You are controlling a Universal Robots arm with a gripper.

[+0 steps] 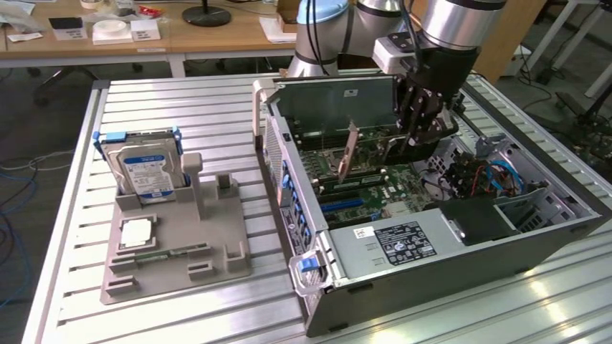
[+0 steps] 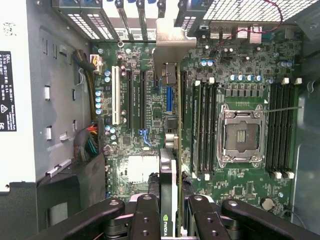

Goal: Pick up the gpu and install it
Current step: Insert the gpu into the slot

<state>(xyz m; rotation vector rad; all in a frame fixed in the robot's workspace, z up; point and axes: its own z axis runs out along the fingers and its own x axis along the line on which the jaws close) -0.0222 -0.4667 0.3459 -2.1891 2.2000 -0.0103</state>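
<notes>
The gpu (image 2: 170, 165) appears edge-on in the wrist view, a thin card with a dark face and a silver bracket (image 2: 172, 45) at its far end. My gripper (image 2: 172, 222) is shut on it, one black finger (image 2: 145, 220) on each side. The card stands upright over the green motherboard (image 2: 135, 135), inside the open computer case (image 1: 431, 276). Its bracket is near the slotted rear wall. In the exterior view the gripper (image 1: 421, 143) reaches down into the case, and the gpu (image 1: 350, 152) sticks out toward that view's left. I cannot tell whether the card touches a slot.
On the exterior view's left a grey fixture (image 1: 177, 254) holds a silver hard drive (image 1: 143, 168) and a processor chip (image 1: 134, 231). A power supply (image 1: 402, 244) fills the case's near end. An empty processor socket (image 2: 242, 135) lies between memory slots. Cables (image 2: 87, 142) run beside the board.
</notes>
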